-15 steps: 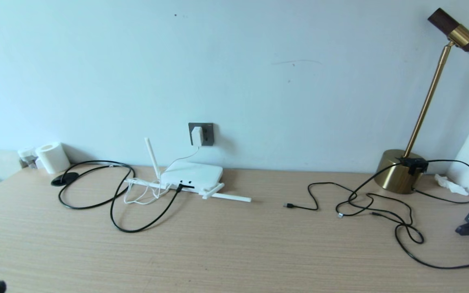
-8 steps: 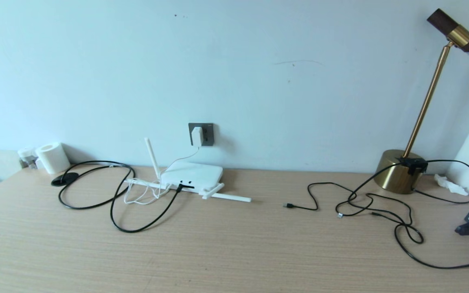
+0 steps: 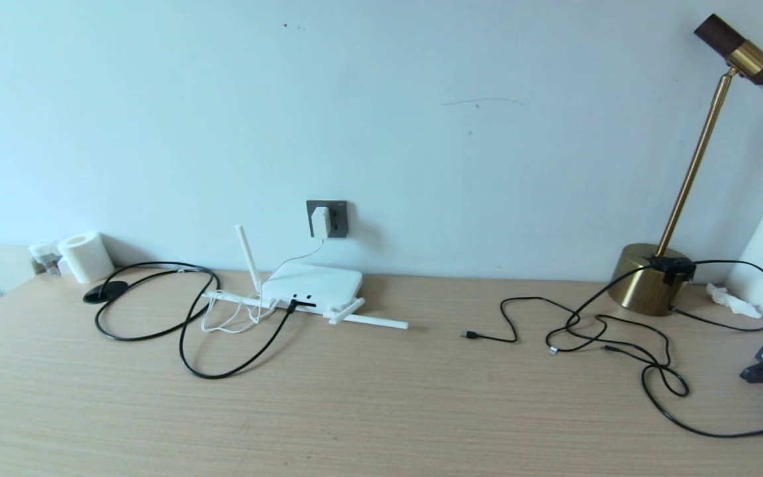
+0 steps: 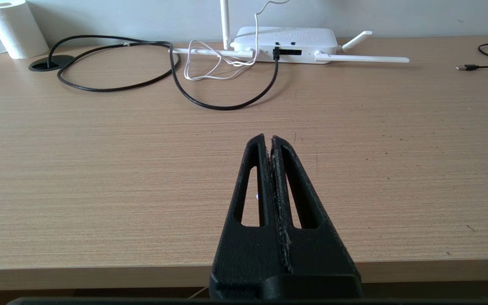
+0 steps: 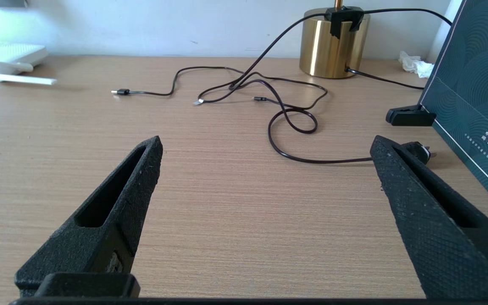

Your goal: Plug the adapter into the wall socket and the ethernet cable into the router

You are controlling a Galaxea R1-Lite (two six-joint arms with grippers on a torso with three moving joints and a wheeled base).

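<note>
The white adapter (image 3: 320, 221) sits in the dark grey wall socket (image 3: 336, 218), its thin white cord running down to the white router (image 3: 312, 285) on the desk. The black ethernet cable (image 3: 222, 371) loops across the desk and its plug (image 4: 276, 53) is seated in a router port. My left gripper (image 4: 268, 138) is shut and empty, low over the desk's near edge, well back from the router (image 4: 286, 40). My right gripper (image 5: 265, 144) stands open and empty over bare desk. Neither gripper shows in the head view.
A brass desk lamp (image 3: 650, 278) stands at the back right with thin black cables (image 3: 593, 331) trailing from it. A dark board on a black foot (image 5: 468, 97) stands at the far right. A white paper roll (image 3: 87, 256) and a black desk grommet (image 3: 104, 291) are at the back left.
A dark gripper tip seen at the head view's lower left corner a second ago has dropped out of sight. Adapter, router and cables have not moved.
</note>
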